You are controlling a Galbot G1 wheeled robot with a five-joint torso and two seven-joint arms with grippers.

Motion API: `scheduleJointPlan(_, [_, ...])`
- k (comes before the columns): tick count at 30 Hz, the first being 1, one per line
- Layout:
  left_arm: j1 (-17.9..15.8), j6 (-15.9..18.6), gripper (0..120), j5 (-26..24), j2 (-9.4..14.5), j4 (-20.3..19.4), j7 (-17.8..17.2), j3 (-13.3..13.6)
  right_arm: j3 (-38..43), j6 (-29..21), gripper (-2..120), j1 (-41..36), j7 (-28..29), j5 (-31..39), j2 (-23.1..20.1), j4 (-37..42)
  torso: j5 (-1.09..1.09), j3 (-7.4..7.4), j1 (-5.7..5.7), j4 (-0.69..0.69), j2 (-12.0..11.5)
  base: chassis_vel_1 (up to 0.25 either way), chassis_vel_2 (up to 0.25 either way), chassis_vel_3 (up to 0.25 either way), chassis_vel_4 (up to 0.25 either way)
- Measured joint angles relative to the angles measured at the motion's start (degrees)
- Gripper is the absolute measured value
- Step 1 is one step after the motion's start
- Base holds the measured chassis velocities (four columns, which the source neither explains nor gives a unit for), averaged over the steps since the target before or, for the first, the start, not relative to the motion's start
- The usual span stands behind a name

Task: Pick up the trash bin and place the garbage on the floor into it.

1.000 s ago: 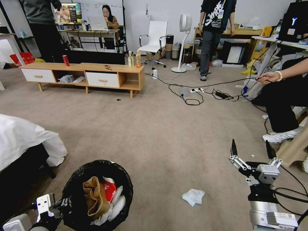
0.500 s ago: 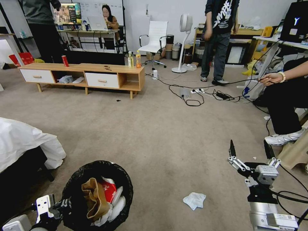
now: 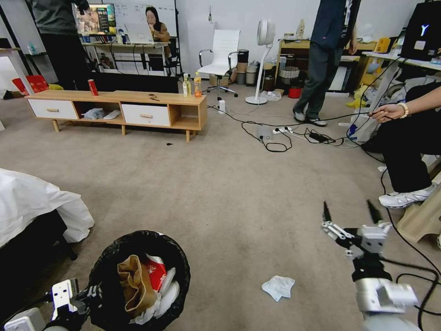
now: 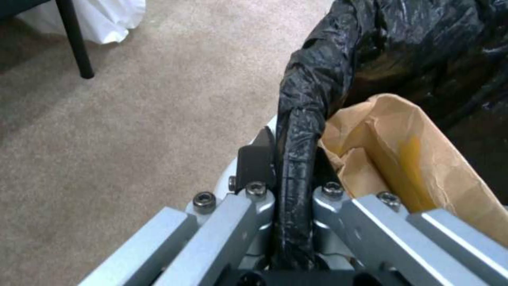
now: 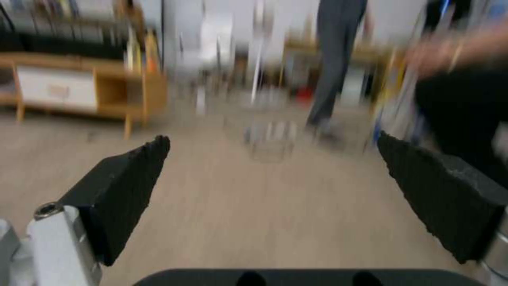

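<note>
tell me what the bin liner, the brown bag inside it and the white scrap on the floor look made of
Bin liner: thin glossy black plastic film, judging by its fine crinkles and shine; the left claw pinches it at the rim. Brown bag: matte kraft paper, creased in stiff folds. White scrap: probably soft tissue paper, crumpled and dull.

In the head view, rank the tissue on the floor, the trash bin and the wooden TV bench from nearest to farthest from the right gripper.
From the right gripper:
1. Tissue, on the carpet just to its left.
2. Trash bin, farther left, held by the left gripper.
3. TV bench, far across the room.
</note>
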Motion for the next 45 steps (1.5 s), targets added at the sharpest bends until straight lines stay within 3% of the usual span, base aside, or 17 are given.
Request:
scheduleJointPlan(1, [0.0,0.0,2,0.0,0.0,0.0,0.0,0.0,0.0,0.0,100,0.0,0.0,0.0,0.0,0.0,0.0,0.0,0.0,0.0,0.0,0.0,0.0,0.0,0.0])
scheduleJointPlan(2, [-0.23,-0.02,2,0.17,-0.18,0.28,0.01,0.01,-2.54,-5.32,100,2.45,2.35,5.85,-1.44,0.37,-0.01,0.0,0.0,0.0,0.0,0.0,0.0,0.0,0.0])
scheduleJointPlan(6, [-0.34,-0.03,2,0.32,-0.34,0.43,0.02,0.0,-5.65,-10.32,100,5.82,4.72,12.46,-2.69,0.28,0.0,0.0,0.0,-0.01,0.0,0.0,0.0,0.0,0.0])
scheduleJointPlan(8, [-0.43,-0.05,2,0.4,-0.45,0.61,0.06,-0.19,-10.48,-17.04,100,11.6,8.73,23.31,-3.43,-0.73,0.0,0.0,0.0,0.0,0.0,0.0,0.0,0.0,0.0])
scheduleJointPlan(13, [-0.54,-0.09,2,0.48,-0.61,0.83,0.06,-0.41,-14.64,-21.7,100,16.91,12.68,31.47,-3.56,-2.49,-0.01,0.0,0.0,0.0,0.0,0.0,0.0,0.0,0.0])
scheduleJointPlan(15, [-0.74,-0.19,2,0.84,-1.07,1.25,0.07,-0.54,-19.59,-25.87,100,22.35,16.49,40.86,-2.95,-6.9,0.0,0.0,0.0,0.01,0.0,0.0,0.0,0.0,0.0])
scheduleJointPlan(21, [-0.93,-0.32,2,1.28,-1.43,1.98,0.09,-0.73,-22.98,-30.15,100,25.54,18.38,47.03,-1.87,-13.74,-0.01,0.0,0.0,0.0,0.0,0.0,0.0,0.0,0.0])
scheduleJointPlan(33, [-2.01,-0.55,2,2.26,-1.25,4.41,0.49,0.17,-23.76,-32.82,100,25.26,17.84,46.93,-0.71,-22.85,0.0,0.0,0.0,0.0,0.0,0.0,0.0,0.0,0.0])
scheduleJointPlan(45, [-2.44,-0.58,2,2.6,-0.91,5.48,0.62,0.62,-24.39,-32.01,100,26.97,14.72,43.14,1.43,-29.97,0.0,0.0,0.0,0.0,-0.01,0.0,0.0,0.0,0.0])
